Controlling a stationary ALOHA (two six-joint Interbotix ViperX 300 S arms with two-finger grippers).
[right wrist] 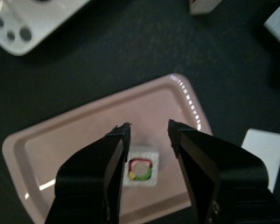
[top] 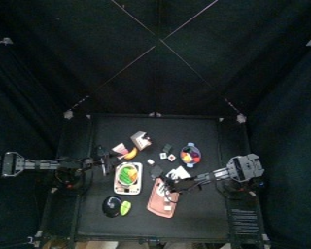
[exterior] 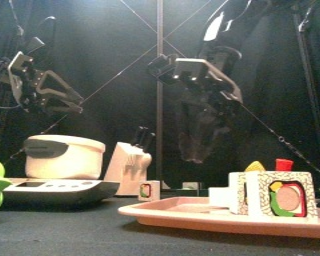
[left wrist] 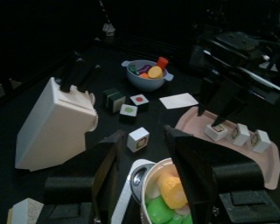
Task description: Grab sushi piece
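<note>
The black table (top: 106,131) is carrying a pink tray (right wrist: 73,140), a white knife block (left wrist: 55,118), a white pot on a flat white cooktop and a small bowl (left wrist: 149,74) of coloured pieces, with small cubes lying between them. The right gripper (right wrist: 149,140) is hanging over the pink tray with its jaws standing apart, framing a sushi piece (right wrist: 140,169) lying on the tray without touching it, while more sushi pieces (exterior: 272,194) are standing on the tray's near edge in the front view. The left gripper (left wrist: 143,162) is hovering near the table's left side with its jaws apart and holding nothing, just above a dish (left wrist: 149,188) of yellow and green items.
</note>
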